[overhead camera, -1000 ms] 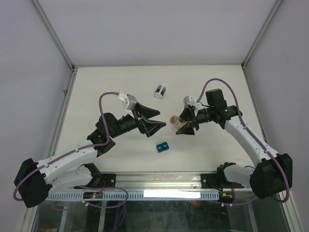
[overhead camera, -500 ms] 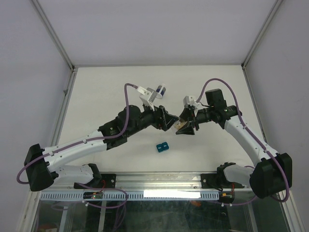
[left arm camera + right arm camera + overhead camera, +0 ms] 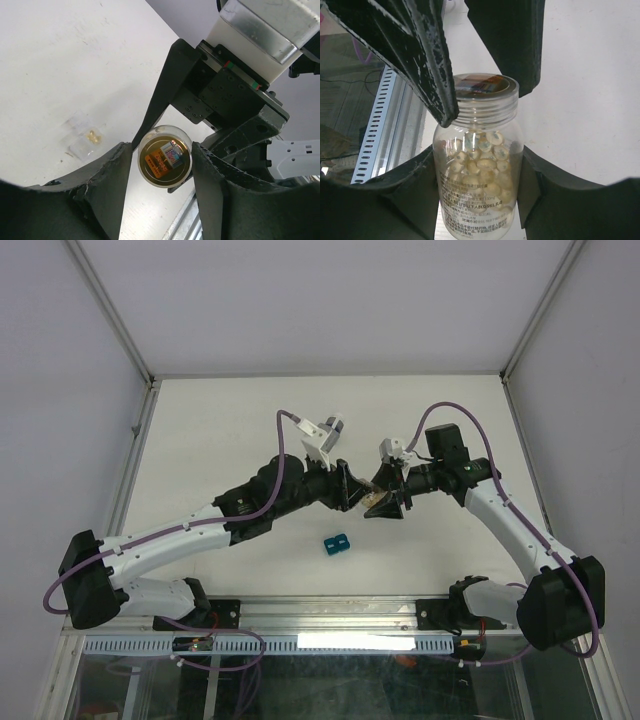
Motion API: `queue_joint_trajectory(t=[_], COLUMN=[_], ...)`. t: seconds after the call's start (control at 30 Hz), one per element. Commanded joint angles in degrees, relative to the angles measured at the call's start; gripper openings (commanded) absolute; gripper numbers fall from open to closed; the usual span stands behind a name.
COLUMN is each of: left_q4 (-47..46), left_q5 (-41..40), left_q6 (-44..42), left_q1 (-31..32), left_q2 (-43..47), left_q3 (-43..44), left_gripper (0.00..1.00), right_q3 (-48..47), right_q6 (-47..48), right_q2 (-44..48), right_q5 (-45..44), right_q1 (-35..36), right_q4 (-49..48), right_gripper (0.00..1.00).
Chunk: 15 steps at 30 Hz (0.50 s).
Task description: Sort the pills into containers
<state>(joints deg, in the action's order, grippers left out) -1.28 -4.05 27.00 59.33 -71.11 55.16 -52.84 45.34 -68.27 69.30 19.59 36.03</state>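
Observation:
My right gripper (image 3: 477,165) is shut on a clear bottle (image 3: 479,180) full of pale yellow pills (image 3: 485,165) and holds it above the table. Its threaded neck is covered by a clear cap. In the top view the bottle (image 3: 372,498) shows as an orange blob at the right gripper (image 3: 385,502). My left gripper (image 3: 352,492) is open, its jaws either side of the bottle's top (image 3: 165,161), with a thin gap on one side. Two tiny clear cups (image 3: 82,137) lie on the table below, side by side; one holds a small orange-brown bit.
A white jar with a dark-blue band (image 3: 338,424) stands at the back, partly hidden behind my left wrist. A small teal block (image 3: 335,542) lies on the table in front of the grippers. The metal rail runs along the near edge.
My left arm has swung right and forward, bringing its open jaws around the top of the bottle. The right arm and bottle have stayed put.

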Motion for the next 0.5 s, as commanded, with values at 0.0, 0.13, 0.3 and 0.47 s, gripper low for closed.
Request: queue_joint_trajectory(t=[0.0, 0.13, 0.3, 0.47], left_q4=[-0.6, -0.4, -0.4, -4.4], left_q5=[3.0, 4.0, 6.4, 17.6], left_q6=[-1.0, -0.9, -1.7, -12.1], left_q1=[0.7, 0.7, 0.8, 0.4], left_q2=[0.0, -0.1, -0.3, -0.1], left_q3=[2.6, 2.7, 2.5, 0.1], left_gripper=[0.5, 0.41, 0.29, 0.2], right_q3=[-2.9, -2.9, -2.8, -2.9], right_q6=[0.6, 0.5, 0.5, 0.5], right_q2=[0.3, 0.3, 0.3, 0.5], right_q5=[1.5, 1.5, 1.5, 1.6], right_q1=[-0.3, -0.2, -0.3, -0.2], right_q4=[-1.6, -1.6, -1.5, -1.5], right_gripper=[0.0, 0.0, 0.0, 0.0])
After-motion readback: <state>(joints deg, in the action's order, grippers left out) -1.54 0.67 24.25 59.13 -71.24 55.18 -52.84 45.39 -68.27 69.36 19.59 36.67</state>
